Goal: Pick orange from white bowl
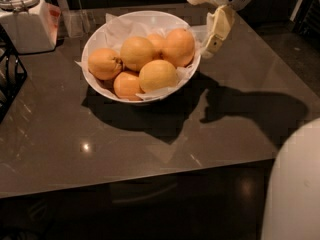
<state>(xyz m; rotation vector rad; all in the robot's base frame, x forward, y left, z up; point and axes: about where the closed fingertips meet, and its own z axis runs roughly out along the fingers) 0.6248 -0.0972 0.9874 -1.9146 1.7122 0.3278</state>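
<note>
Hanging at the upper right of the camera view, the gripper [202, 25] sits above the dark table [150, 149], just beside the right rim of the white bowl [90, 40]; its two pale fingers [218, 28] are spread apart with nothing held between them, one pointing down toward the tabletop and the other angled up to the left. The orange [178, 46] lies inside the bowl on the crinkled paper, at the right side nearest the gripper, touching paler fruits [136, 52] beside it; a fruit with a dark stem scar [104, 63] rests at the bowl's left. A white lidded canister [25, 26] stands at the table's far left corner, well apart from the gripper; a black wire rack [9, 79] shows at the left edge; a white rounded body [295, 184] fills the lower right corner.
</note>
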